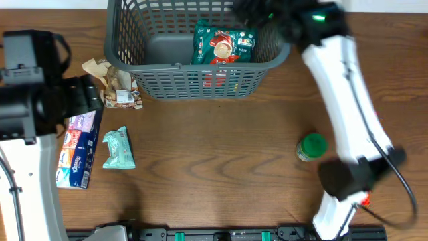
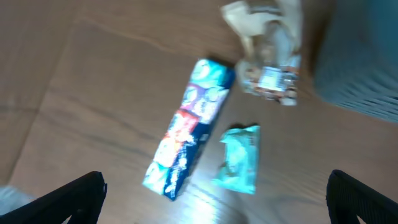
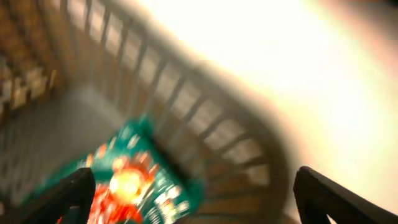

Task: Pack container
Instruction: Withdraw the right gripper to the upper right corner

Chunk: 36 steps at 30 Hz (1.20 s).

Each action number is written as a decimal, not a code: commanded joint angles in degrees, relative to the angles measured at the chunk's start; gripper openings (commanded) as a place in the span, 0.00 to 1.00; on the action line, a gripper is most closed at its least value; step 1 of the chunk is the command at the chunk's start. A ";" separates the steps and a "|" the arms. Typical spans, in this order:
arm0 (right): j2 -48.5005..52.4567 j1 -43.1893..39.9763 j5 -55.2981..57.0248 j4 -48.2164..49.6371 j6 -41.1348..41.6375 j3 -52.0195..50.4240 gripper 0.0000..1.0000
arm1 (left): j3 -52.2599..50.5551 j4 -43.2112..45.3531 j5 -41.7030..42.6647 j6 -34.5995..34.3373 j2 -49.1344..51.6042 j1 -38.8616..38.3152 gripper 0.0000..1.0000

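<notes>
Dark grey plastic forms the container [image 1: 200,82], a large rectangular basket with slatted lattice walls, a thick rim and a solid floor. It stands at the far side of the wood-grain tabletop [image 1: 221,154]. Inside the container, toward its right end, lies a glossy green and red packet [image 1: 224,47]. Just left of the container sits a crumpled tan wrapper [image 1: 114,84]. Nearer and further left of it are a long blue tissue pack [image 1: 79,148] and a small teal pouch [image 1: 119,148]. Near right of it stands a green-lidded jar [image 1: 312,147]. The right pincer [image 3: 193,199] hangs over the container's interior, fingers spread wide, holding nothing. The left pincer [image 2: 217,199], left of the container, likewise gapes empty.
</notes>
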 commanded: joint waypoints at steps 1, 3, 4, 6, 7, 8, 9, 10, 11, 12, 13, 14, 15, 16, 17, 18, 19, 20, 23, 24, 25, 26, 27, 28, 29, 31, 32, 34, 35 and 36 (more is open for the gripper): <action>-6.10 -2.38 6.08 -0.87 7.52 1.99 0.90 | 0.07 -1.18 -1.73 1.92 4.17 5.60 0.99; -8.22 -4.31 6.54 -2.97 9.44 2.01 0.93 | -0.02 -1.51 -1.73 3.43 7.89 8.74 0.99; -8.94 -5.18 6.49 -3.96 10.08 1.99 0.95 | -0.02 -1.25 -1.70 3.69 10.12 10.14 0.99; -10.12 -7.28 6.49 -6.25 10.47 1.99 0.99 | -0.04 -0.55 -1.70 6.56 14.60 11.85 0.99; -10.49 -8.22 6.49 -7.23 10.43 1.99 0.99 | -0.04 -0.07 -1.70 8.28 17.03 12.37 0.99; -10.80 -9.09 6.49 -8.20 10.40 1.99 0.99 | -0.04 0.46 -1.70 9.03 18.99 12.63 0.99; -10.97 -9.77 6.49 -9.07 10.40 1.99 0.99 | -0.04 1.05 -1.70 9.55 21.16 12.74 0.99; -11.15 -10.45 6.47 -10.05 10.40 1.99 0.99 | -0.04 1.57 -1.70 10.14 23.30 12.76 0.99; -11.17 -10.95 6.49 -10.86 10.38 1.99 0.99 | -0.04 1.84 -1.70 10.71 25.07 12.76 0.99; -11.17 -11.39 6.47 -11.76 10.16 1.99 0.99 | -0.04 2.08 -1.70 11.26 26.84 12.76 0.99; -11.17 -11.76 6.49 -12.50 9.73 1.99 0.99 | -0.04 2.34 -1.70 11.80 28.50 12.76 0.99; -11.17 -12.17 6.49 -13.44 9.20 1.99 0.99 | -0.04 2.64 -1.70 12.20 30.69 12.76 0.99; -11.17 -12.50 6.49 -13.99 9.09 1.99 0.99 | -0.04 2.84 -1.68 12.63 32.24 12.76 0.98; -11.17 -12.76 6.49 -14.43 9.09 1.99 0.99 | -0.04 2.89 -1.60 13.09 33.70 12.76 0.99; -11.17 -13.09 6.49 -14.84 9.09 1.99 0.99 | -0.04 3.04 -1.20 13.35 35.28 12.76 0.99; -11.17 -13.33 6.51 -15.06 9.09 1.99 0.99 | -0.09 3.26 -0.68 13.60 36.50 12.76 0.99; -11.17 -13.57 6.49 -15.17 9.07 1.99 0.99 | -0.13 3.48 0.07 14.19 37.81 12.76 0.99; -11.17 -13.84 6.51 -15.23 9.07 1.99 0.99 | -0.13 3.61 0.44 14.38 38.75 12.76 0.99; -11.17 -14.56 6.51 -15.15 9.03 1.99 0.99 | -0.33 3.52 1.49 14.45 41.22 12.76 0.99; -11.17 -14.78 6.51 -15.13 9.03 1.99 0.99 | -0.57 3.58 2.10 14.84 41.40 12.76 0.99; -11.17 -14.97 6.49 -15.15 8.81 1.99 0.99 | -1.14 3.76 3.10 15.58 41.42 12.76 0.99; -11.17 -15.17 6.51 -15.15 8.79 1.99 0.99 | -1.81 3.98 4.17 16.39 41.40 12.66 0.99; -11.15 -15.39 6.49 -15.15 8.66 1.99 0.99 | -2.32 4.00 4.44 16.50 41.31 12.59 0.99; -11.15 -15.61 6.51 -15.15 8.63 1.99 0.99 | -2.86 4.09 5.20 16.70 41.27 12.44 0.99; -11.15 -15.82 6.49 -15.15 8.66 1.99 0.99 | -3.32 4.15 6.25 17.20 41.05 12.33 0.99; -11.15 -16.28 6.51 -15.19 8.66 1.99 0.99 | -4.59 4.33 7.43 17.18 40.22 11.91 0.99; -11.15 -16.48 6.49 -15.30 8.66 1.99 0.99 | -5.27 4.52 7.76 17.25 39.58 11.67 0.99; -11.15 -16.83 6.49 -15.72 8.66 1.99 0.99 | -6.95 5.64 9.49 18.29 37.53 11.28 0.99; -11.15 -17.03 6.49 -16.06 8.66 1.99 0.99 | -8.00 6.27 10.14 19.08 36.04 11.13 0.99; -11.15 -17.09 6.51 -16.39 8.63 1.97 0.99 | -8.98 7.06 10.16 19.32 34.60 11.15 0.99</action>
